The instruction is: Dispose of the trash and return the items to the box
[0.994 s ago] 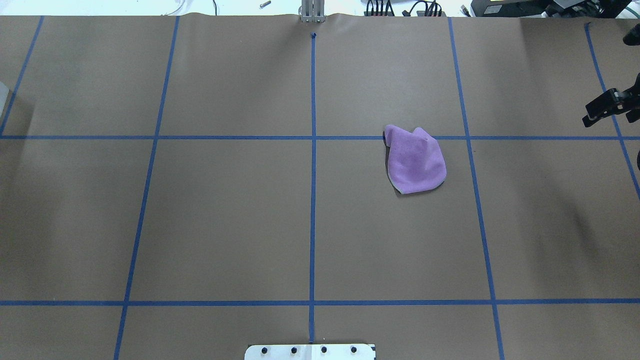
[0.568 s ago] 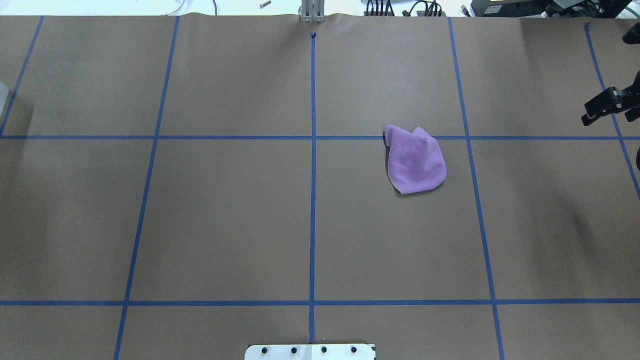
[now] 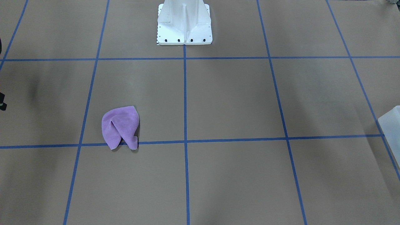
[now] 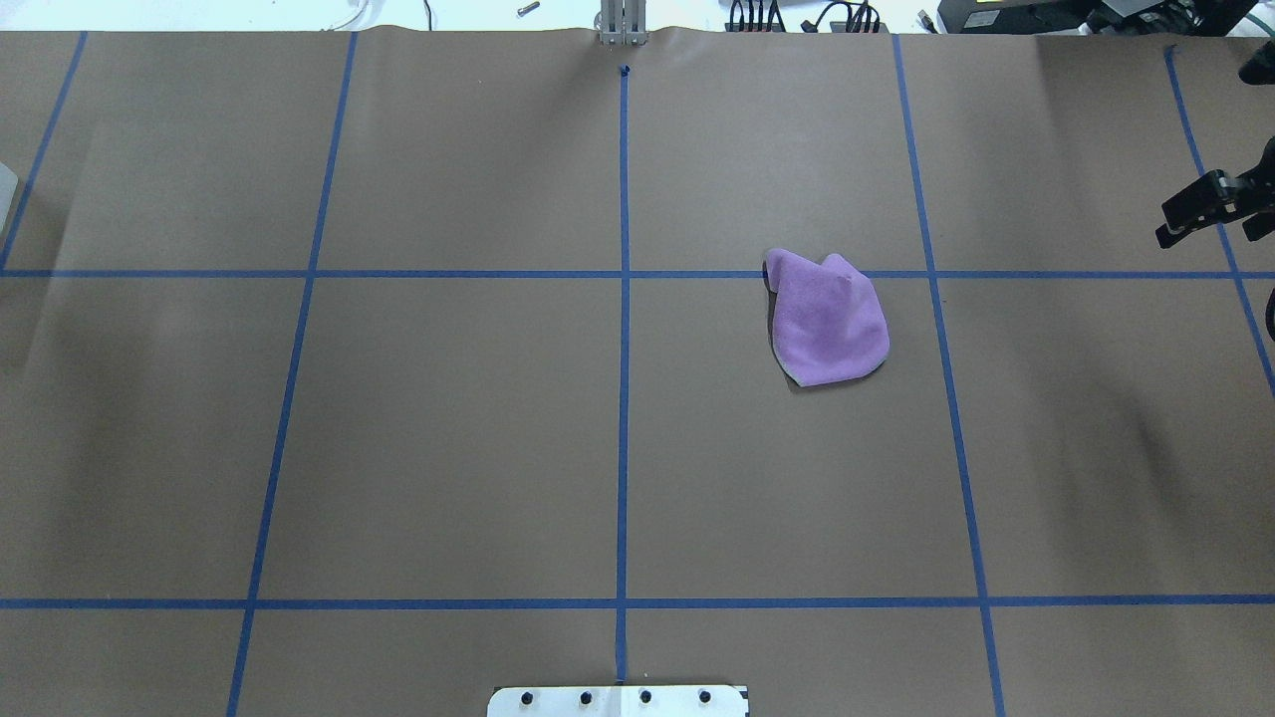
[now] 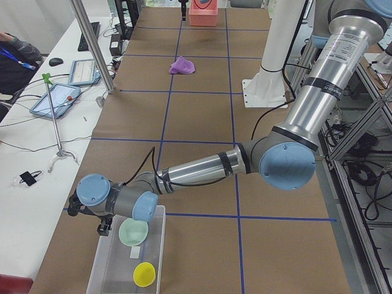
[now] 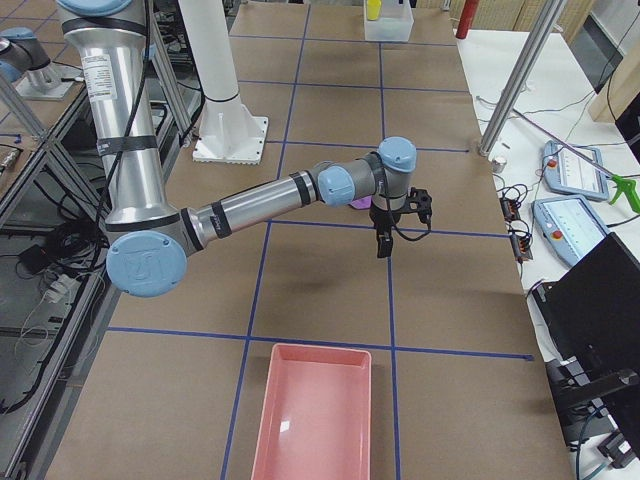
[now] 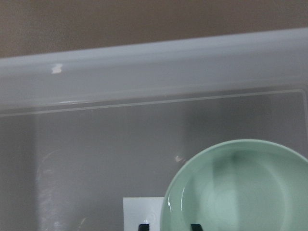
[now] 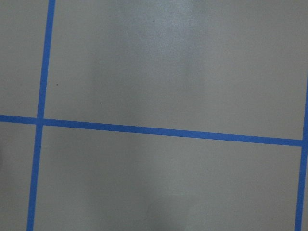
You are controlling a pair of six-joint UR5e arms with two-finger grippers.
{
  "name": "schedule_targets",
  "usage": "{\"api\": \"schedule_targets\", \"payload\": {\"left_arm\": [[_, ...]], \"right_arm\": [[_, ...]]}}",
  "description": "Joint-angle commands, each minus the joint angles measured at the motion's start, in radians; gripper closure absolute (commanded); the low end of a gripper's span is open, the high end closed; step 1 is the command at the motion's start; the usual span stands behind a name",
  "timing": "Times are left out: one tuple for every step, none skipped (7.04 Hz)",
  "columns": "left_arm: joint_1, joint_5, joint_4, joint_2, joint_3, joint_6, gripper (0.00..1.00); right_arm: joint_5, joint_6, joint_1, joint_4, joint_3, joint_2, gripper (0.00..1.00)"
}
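A crumpled purple cloth point(image 4: 829, 324) lies on the brown table right of the centre line; it also shows in the front view point(image 3: 120, 126). My right gripper point(image 4: 1200, 211) hangs open and empty above the table's far right, well away from the cloth. My left gripper point(image 7: 169, 226) is above the clear box point(image 5: 101, 269) at the table's left end. Its fingertips point(image 7: 144, 226) hang open, higher than the rim of a pale green bowl point(image 7: 240, 192). A yellow bowl point(image 5: 144, 274) also lies in the box.
A pink tray point(image 6: 315, 415) stands empty at the table's right end. The robot's white base point(image 3: 184, 25) stands at mid-table on the robot's edge. A white label point(image 7: 142, 211) lies on the box floor. Poles and tablets stand along the operators' side.
My right gripper has barely moved. The cloth has not moved. Shadows at the table's left end have shifted.
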Motion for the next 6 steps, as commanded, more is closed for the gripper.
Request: {"api": "schedule_targets", "payload": {"left_arm": [[-0.01, 0.009, 0.306, 0.191, -0.442, 0.053, 0.01], [-0.007, 0.032, 0.414, 0.292, -0.617, 0.085, 0.01], [0.004, 0.11, 0.535, 0.36, -0.763, 0.148, 0.0], [0.006, 0.194, 0.683, 0.382, -0.883, 0.167, 0.0], [0.007, 0.2, 0.733, 0.382, -0.925, 0.167, 0.0], [0.012, 0.191, 0.723, 0.414, -0.924, 0.173, 0.0]], "right_arm": [[0.001, 0.031, -0.004, 0.0, 0.003, 0.006, 0.0], [0.0, 0.031, -0.005, 0.0, 0.003, 0.008, 0.0], [0.0, 0.048, -0.013, 0.0, 0.006, 0.017, 0.0], [-0.02, 0.173, -0.064, 0.002, 0.009, 0.057, 0.0], [-0.058, 0.273, -0.132, 0.002, 0.01, 0.098, 0.0], [-0.096, 0.388, -0.201, 0.002, 0.01, 0.15, 0.0]]}}
